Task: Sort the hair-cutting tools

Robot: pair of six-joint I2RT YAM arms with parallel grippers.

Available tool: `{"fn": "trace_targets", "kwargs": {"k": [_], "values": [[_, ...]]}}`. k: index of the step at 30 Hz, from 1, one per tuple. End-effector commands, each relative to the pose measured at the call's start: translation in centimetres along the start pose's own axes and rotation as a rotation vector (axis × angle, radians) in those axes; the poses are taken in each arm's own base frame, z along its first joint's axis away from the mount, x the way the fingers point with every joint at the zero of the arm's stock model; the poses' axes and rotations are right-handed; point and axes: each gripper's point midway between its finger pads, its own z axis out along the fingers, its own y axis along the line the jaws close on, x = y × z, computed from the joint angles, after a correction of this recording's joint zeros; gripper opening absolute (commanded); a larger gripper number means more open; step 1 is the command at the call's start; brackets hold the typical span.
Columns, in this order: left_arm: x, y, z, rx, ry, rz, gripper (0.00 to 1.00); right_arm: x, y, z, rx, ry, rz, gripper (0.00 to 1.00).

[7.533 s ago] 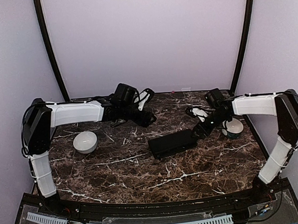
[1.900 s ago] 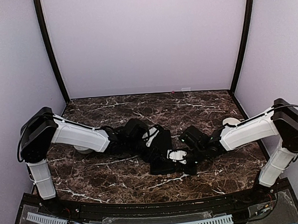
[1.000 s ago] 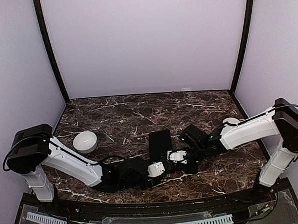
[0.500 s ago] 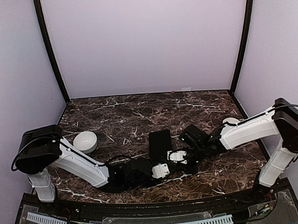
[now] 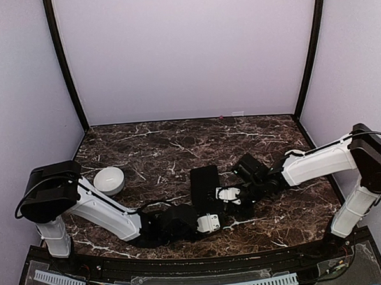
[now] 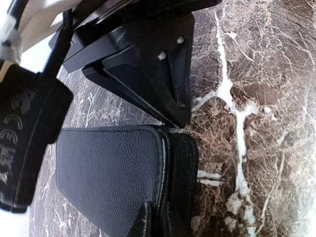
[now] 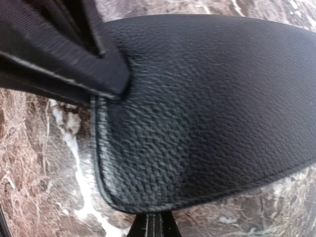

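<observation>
No hair-cutting tools show in any view. A flat black case [image 5: 204, 180] lies mid-table. My left gripper [image 5: 213, 215] reaches in low from the left to its near end. In the left wrist view the left gripper [image 6: 157, 224] is shut on the edge of the case [image 6: 108, 177] beside the zip. My right gripper [image 5: 224, 198] comes in from the right to the same end. In the right wrist view the right gripper [image 7: 154, 226] is shut, its tips against the rim of the case [image 7: 197, 98]. Each wrist view shows the other gripper's dark fingers close by.
A white bowl [image 5: 109, 180] stands at the left of the dark marble table [image 5: 178, 143]. The left arm lies stretched along the table's front edge. Purple walls close in the back and both sides.
The left gripper came forward and down to the case's near end and shut on its edge. The right gripper came down and shut.
</observation>
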Motion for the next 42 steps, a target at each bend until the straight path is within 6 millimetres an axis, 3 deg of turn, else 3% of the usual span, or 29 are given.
{"fn": "trace_targets", "kwargs": {"k": [1, 14, 21, 26, 33, 40, 42], "values": [[1.4, 0.0, -0.5, 0.027, 0.033, 0.032, 0.0, -1.1, -2.3, -1.4, 0.042, -0.031, -0.003, 0.0], [1.6, -0.9, -2.1, 0.099, 0.003, 0.058, 0.0, -0.6, -10.8, -0.3, 0.125, 0.01, 0.085, 0.0], [2.6, -1.0, -2.9, 0.106, 0.028, 0.067, 0.0, 0.6, -14.9, -0.4, 0.184, 0.031, 0.135, 0.0], [2.8, -1.4, -3.6, 0.129, 0.031, 0.051, 0.0, 0.0, -18.2, -0.8, 0.251, 0.01, 0.169, 0.0], [3.8, -1.3, -4.4, 0.119, 0.068, 0.039, 0.0, 0.8, -19.1, -0.2, 0.267, 0.037, 0.17, 0.0], [6.6, -0.3, -5.4, 0.051, 0.181, -0.039, 0.0, 1.4, -17.0, -1.2, 0.226, 0.038, 0.155, 0.0], [7.5, 0.3, -5.4, 0.015, 0.252, -0.093, 0.05, 1.0, -16.5, -1.7, 0.22, 0.026, 0.16, 0.0]]}}
